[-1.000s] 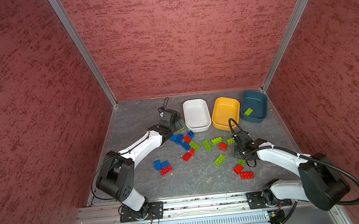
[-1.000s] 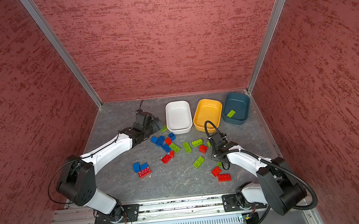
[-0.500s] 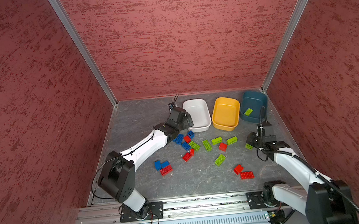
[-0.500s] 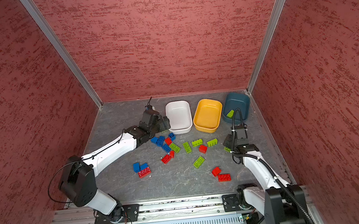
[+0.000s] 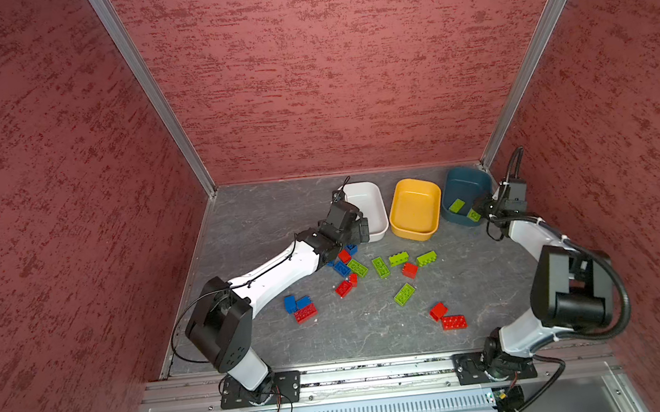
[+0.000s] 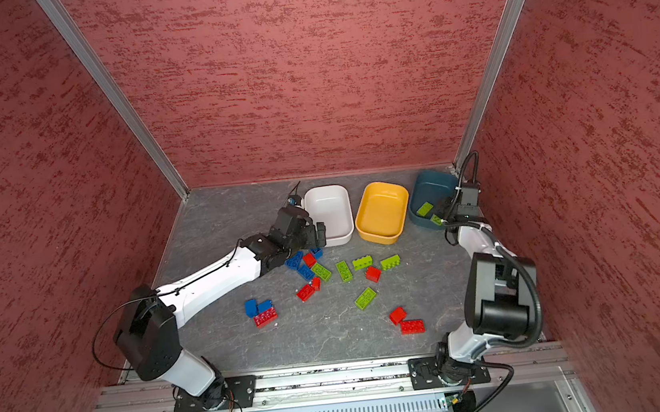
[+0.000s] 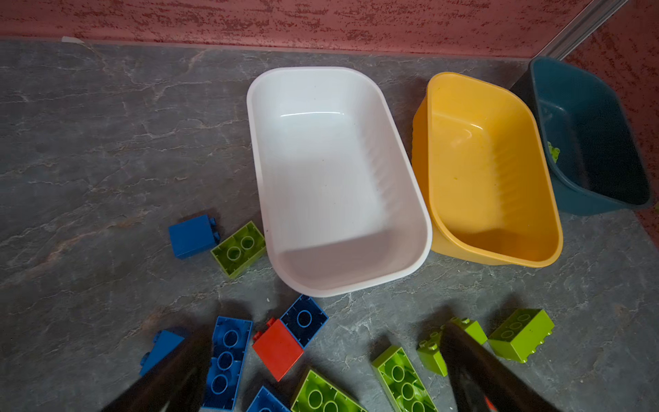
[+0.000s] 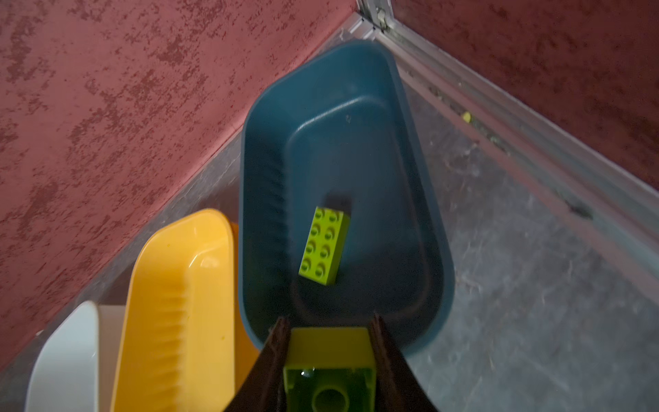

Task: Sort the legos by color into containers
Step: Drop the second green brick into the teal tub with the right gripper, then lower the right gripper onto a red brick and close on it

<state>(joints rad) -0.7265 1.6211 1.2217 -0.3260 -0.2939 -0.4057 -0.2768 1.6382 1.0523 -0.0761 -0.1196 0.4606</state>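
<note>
The right end effector (image 8: 328, 328) was clamped on a square lime green brick (image 8: 330, 360), pinched between both fingers and held above the near rim of the teal tub (image 8: 321, 142). That tub sat in the back right corner of the table (image 5: 263, 222). One oblong green brick (image 8: 323, 246) lay flat, studs up, on its floor.

The yellow tub (image 7: 481, 171) stood just beside it along the back edge, and the white tub (image 7: 321, 178) came next. Both showed only bare insides.

The left end effector (image 7: 324, 333) hung with its jaws spread wide, gripping nothing, over the table just in front of the white tub's near end. The loose legos (image 5: 380, 267), blue, red and green, lay scattered across the middle of the table.
</note>
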